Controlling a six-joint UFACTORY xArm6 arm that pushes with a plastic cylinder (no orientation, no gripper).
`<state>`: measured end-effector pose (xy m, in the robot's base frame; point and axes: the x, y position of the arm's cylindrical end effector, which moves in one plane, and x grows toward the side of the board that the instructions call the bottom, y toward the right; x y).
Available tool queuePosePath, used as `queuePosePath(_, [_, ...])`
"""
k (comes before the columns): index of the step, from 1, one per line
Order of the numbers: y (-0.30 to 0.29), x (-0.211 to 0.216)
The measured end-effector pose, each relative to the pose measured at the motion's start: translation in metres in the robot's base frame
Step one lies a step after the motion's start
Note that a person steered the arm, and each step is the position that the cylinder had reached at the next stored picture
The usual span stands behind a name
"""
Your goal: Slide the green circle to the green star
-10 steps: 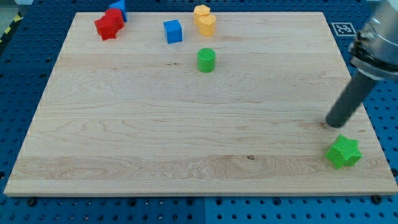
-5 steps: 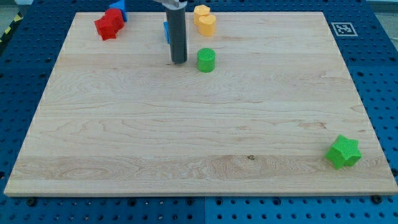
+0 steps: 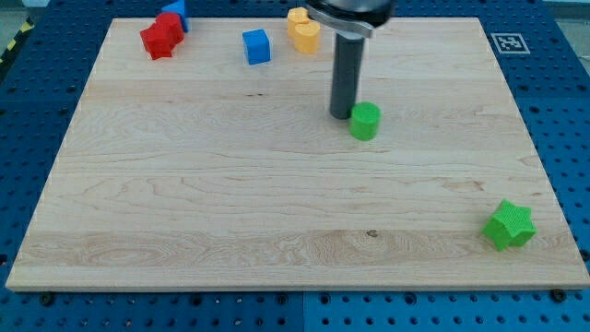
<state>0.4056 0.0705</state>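
While the rod stands upright on the board, its tip [image 3: 343, 114] touches the upper-left side of the green circle [image 3: 365, 121].
Item list: wooden board [image 3: 184, 203] on a blue perforated table [image 3: 562, 111]; the arm carries no gripper, only the dark rod, holding nothing. Green circle: right of the board's centre, in the upper half. Green star [image 3: 509, 225]: near the board's lower right corner, well apart from the circle. Red block [image 3: 161, 36] with a blue block [image 3: 177, 11] just behind it: upper left corner. Blue cube [image 3: 256, 46]: near the top edge, left of centre. Yellow block [image 3: 302, 29]: top edge, just left of the rod, partly hidden by it. Printed marker tag [image 3: 509, 42]: off the board's upper right corner.
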Motion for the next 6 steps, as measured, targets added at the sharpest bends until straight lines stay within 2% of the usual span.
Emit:
queuePosePath(3, [0.094, 0.069])
queuePosePath(5, [0.147, 0.072])
queuePosePath(6, [0.151, 0.08])
